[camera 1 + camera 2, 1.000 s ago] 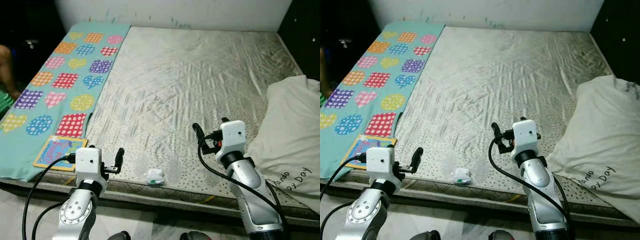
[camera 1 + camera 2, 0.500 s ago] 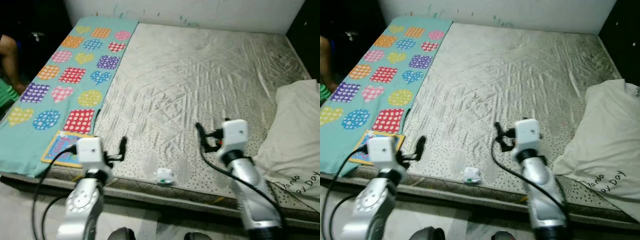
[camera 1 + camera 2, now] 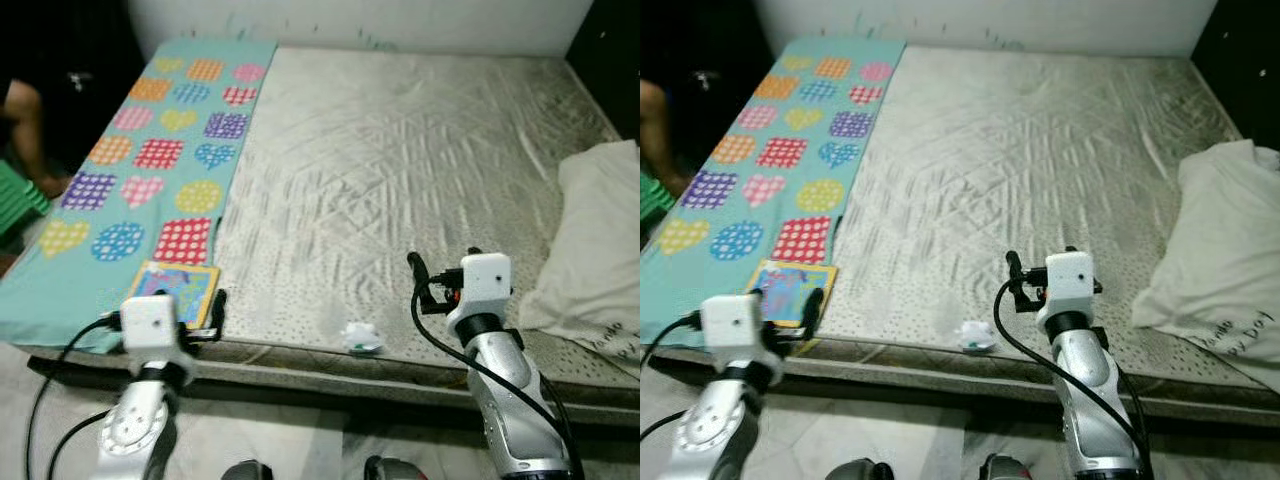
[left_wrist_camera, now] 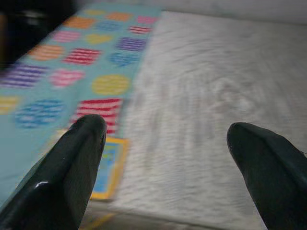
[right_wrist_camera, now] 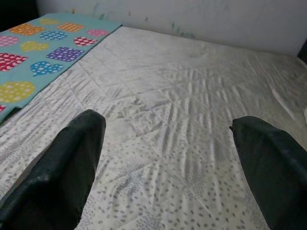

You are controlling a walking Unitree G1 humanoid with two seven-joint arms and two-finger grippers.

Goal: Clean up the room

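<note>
Since a second ago my head camera has swung, so the whole bed (image 3: 400, 150) sits differently in frame; that part is the camera, not the things. Against the bed, though, my left gripper (image 3: 218, 308) has moved: earlier it hung over the mattress edge just right of the book (image 3: 175, 291), and now it sits lower and further left, at the near edge with its fingers in front of the book's right side. My right gripper (image 3: 415, 270) holds much the same place over the spotted front strip of the mattress, right of the wrapper.

Both jaws stand wide apart and hold nothing; in the left wrist view the two fingers (image 4: 72, 167) frame the book's corner and the teal blanket (image 4: 57, 81), and in the right wrist view the fingers (image 5: 67, 167) frame bare mattress.

That small crumpled white and green wrapper (image 3: 361, 338) lies on the front edge of the mattress, between my two arms and nearer the right one, untouched. The book lies flat on the near end of the blanket, which runs down the bed's left side. A white pillow (image 3: 600, 240) rests at the right edge. At far left a person's leg (image 3: 25, 130) shows beside something green (image 3: 15, 195).
</note>
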